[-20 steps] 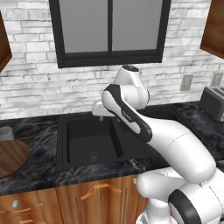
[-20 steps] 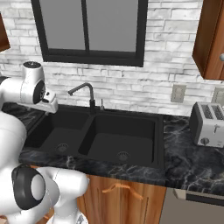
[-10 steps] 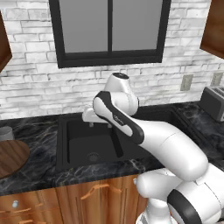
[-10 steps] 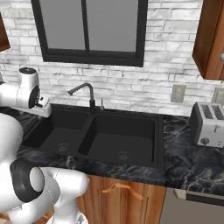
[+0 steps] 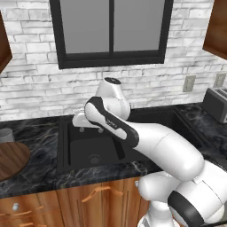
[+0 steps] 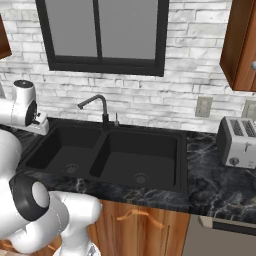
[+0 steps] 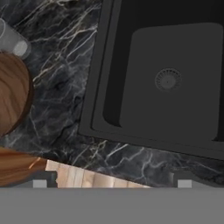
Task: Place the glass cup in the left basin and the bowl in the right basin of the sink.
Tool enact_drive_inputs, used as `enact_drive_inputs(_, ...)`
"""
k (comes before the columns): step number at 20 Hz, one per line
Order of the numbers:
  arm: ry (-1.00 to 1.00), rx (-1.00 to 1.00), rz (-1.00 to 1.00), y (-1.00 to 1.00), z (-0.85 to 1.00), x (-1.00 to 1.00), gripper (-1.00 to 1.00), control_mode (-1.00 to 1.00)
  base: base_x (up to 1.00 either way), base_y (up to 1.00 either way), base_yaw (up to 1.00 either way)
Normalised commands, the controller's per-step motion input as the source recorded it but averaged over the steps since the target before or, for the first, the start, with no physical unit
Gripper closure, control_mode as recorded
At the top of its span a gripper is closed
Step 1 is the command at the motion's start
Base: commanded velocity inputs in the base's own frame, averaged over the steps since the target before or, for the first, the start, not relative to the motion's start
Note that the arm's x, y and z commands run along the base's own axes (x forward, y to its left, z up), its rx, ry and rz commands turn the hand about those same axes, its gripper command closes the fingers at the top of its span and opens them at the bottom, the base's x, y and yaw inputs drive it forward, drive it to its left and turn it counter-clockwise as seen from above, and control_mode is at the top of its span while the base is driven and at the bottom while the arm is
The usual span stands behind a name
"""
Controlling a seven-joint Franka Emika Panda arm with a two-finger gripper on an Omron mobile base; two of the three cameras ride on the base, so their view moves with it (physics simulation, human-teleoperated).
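Neither item is placed yet: both basins of the sink (image 6: 107, 155) lie bare. The cup (image 5: 6, 135) and the bowl (image 5: 11, 158) sit on the counter (image 7: 65, 87) left of the left basin (image 5: 95, 148), cup just beyond bowl. The gripper (image 7: 111, 181), jaws wide and holding nothing, hangs over the sink's left edge, so both moves remain.

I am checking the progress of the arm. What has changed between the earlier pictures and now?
The arm swung further left over the sink, toward the bowl and glass cup on the counter. The gripper stayed open and took hold of nothing. Bowl, cup and both basins stayed as they were.
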Motion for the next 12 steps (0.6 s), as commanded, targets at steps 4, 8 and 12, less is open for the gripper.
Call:
enact_drive_inputs(4,0.00,0.01,0.05,0.46,-0.10,0.00,-1.00,-1.00,0.00,0.00,0.00)
enact_drive_inputs(8,0.00,0.03,0.05,0.43,-0.15,0.01,-1.00,-1.00,0.00,0.00,0.00)
enact_drive_inputs(12,0.00,0.06,0.04,0.41,-0.17,0.00,-1.00,-1.00,0.00,0.00,0.00)
